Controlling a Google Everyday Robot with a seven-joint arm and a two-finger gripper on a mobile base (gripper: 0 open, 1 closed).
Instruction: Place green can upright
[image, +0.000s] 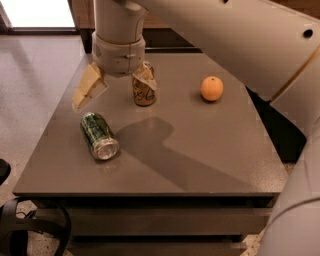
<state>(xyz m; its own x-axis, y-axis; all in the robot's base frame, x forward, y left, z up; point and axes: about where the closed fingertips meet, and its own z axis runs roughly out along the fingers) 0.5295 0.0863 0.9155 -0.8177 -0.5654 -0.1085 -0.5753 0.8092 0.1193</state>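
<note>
The green can (99, 135) lies on its side on the left part of the grey table (210, 150), its silver end facing the front. My gripper (116, 89) hangs above the table just behind the can, a little to its right, open and empty. One beige finger (88, 89) is at the left and the other finger (145, 77) is at the right, in front of the upright orange-brown can (143, 92).
An orange (212, 88) sits on the right back part of the table. My white arm crosses the upper right of the view. The table's left edge is close to the green can. Dark cables lie on the floor at lower left.
</note>
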